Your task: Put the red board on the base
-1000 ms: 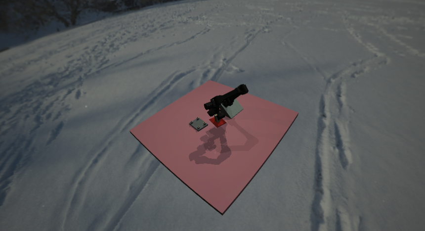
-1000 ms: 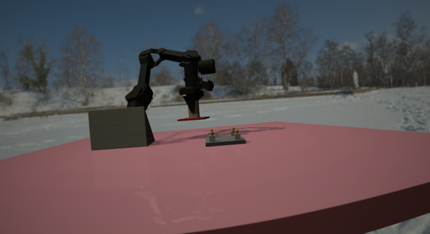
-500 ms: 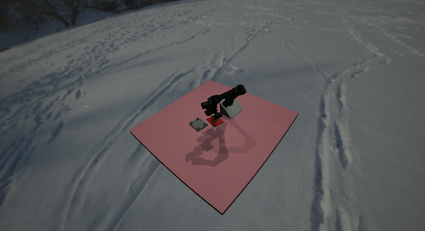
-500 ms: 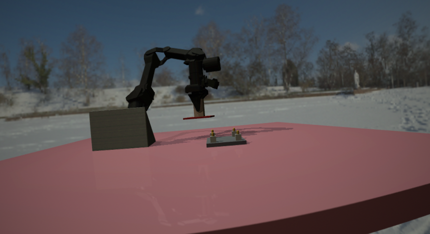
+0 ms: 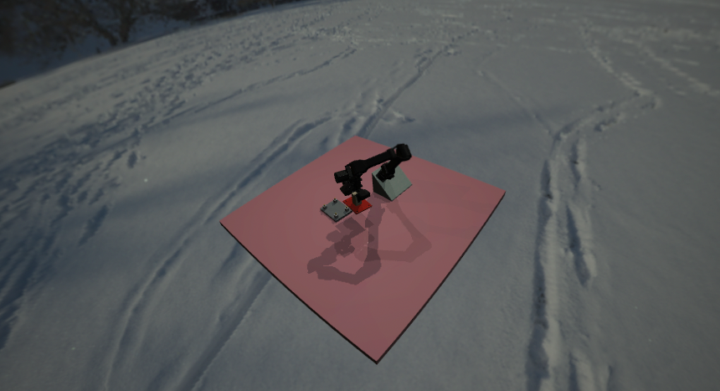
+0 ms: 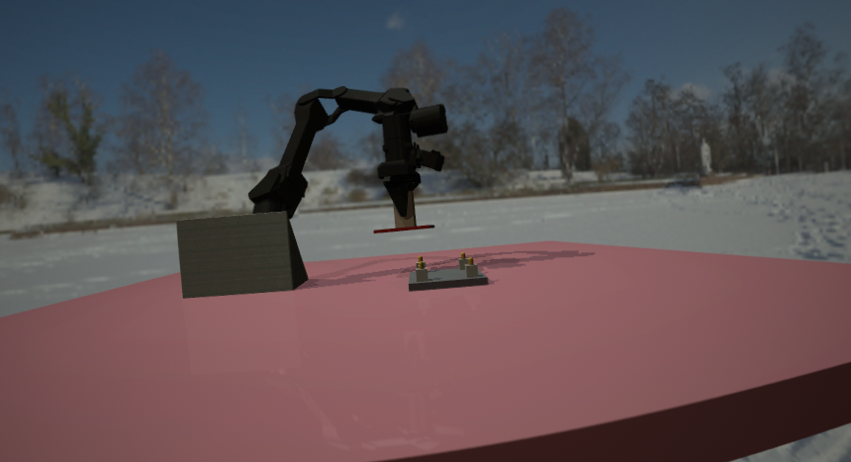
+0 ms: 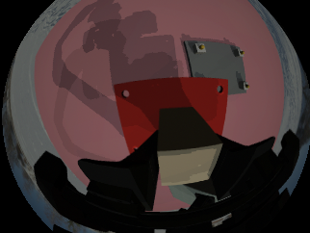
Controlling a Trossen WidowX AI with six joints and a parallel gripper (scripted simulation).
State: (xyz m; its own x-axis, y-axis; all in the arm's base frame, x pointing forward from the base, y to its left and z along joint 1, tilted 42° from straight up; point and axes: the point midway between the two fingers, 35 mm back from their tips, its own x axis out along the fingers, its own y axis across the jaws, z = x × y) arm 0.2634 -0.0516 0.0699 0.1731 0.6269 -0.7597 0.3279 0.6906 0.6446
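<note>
- Your gripper (image 5: 357,196) (image 6: 405,208) (image 7: 179,132) is clamped on the square handle (image 5: 355,199) (image 6: 405,217) (image 7: 189,166).
- Below your jaws, the red board (image 5: 363,206) (image 6: 390,230) (image 7: 140,107) hangs above table height, near the grey base (image 5: 332,211) (image 6: 447,284) (image 7: 214,64).
</note>
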